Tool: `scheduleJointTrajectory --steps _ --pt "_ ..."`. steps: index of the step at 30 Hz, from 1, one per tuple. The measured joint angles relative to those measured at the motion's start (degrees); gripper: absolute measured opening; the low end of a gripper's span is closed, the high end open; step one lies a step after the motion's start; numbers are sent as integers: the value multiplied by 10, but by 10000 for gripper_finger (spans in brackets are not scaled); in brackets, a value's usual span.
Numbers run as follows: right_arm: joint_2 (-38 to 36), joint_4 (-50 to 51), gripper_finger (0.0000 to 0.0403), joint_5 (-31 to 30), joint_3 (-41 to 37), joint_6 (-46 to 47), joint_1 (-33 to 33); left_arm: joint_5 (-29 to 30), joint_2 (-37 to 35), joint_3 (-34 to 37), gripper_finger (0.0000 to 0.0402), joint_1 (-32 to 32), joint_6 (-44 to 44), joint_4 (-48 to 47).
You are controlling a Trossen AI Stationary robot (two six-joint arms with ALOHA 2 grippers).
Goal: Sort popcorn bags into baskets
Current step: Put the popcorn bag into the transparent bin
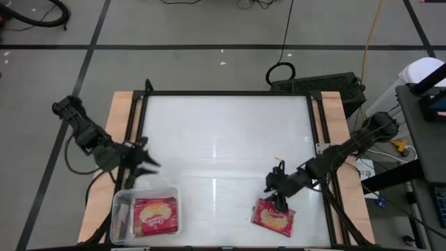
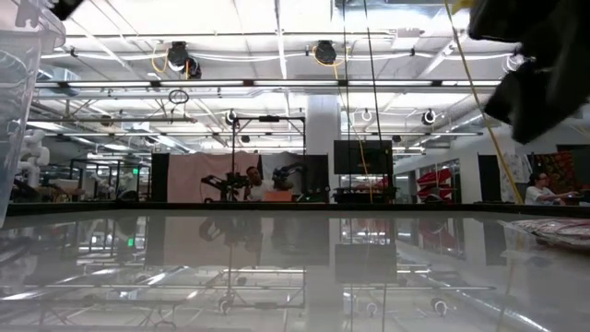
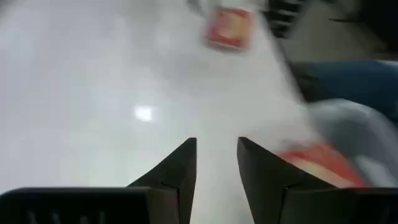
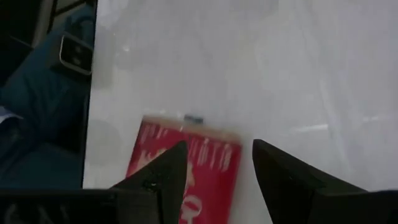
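A clear plastic basket stands at the table's near left corner with a red popcorn bag lying flat in it, picture side up. Another red popcorn bag lies flat on the table near the right front edge, and it also shows in the right wrist view. My left gripper hangs open just beyond the basket's far rim, with nothing between its fingers. My right gripper hovers open over the far end of the loose bag, and its fingers hold nothing.
Wooden strips and a dark frame border the white table top on the left and right. A black box sits behind the far right corner. The table's middle and far half show only bare white surface.
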State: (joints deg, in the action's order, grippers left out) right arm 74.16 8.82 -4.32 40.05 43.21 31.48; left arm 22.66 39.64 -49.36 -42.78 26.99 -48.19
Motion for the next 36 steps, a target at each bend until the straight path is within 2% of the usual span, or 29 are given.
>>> scheduleJointTrajectory --steps 3,7,11,15,18,23,28,33,36 --pt "12 24 173 0 0 51 27 72 14 0 118 31 -42 16" --pt "25 95 173 0 0 166 51 132 47 1 118 64 -91 72" --pt "28 109 173 -2 0 213 76 147 94 21 117 103 -180 181" --pt "28 76 174 -34 0 201 89 130 143 45 118 139 -210 267" --pt "36 46 174 -78 0 142 95 108 182 61 118 162 -210 311" --pt "68 9 174 -76 0 78 64 73 238 84 118 193 -239 395" --pt "109 -48 174 -29 0 25 23 29 278 86 118 224 -267 460" --pt "158 -112 174 31 0 1 1 5 298 86 118 255 -276 486" --pt "184 -129 172 36 1 -15 -1 -7 305 86 118 273 -276 491"
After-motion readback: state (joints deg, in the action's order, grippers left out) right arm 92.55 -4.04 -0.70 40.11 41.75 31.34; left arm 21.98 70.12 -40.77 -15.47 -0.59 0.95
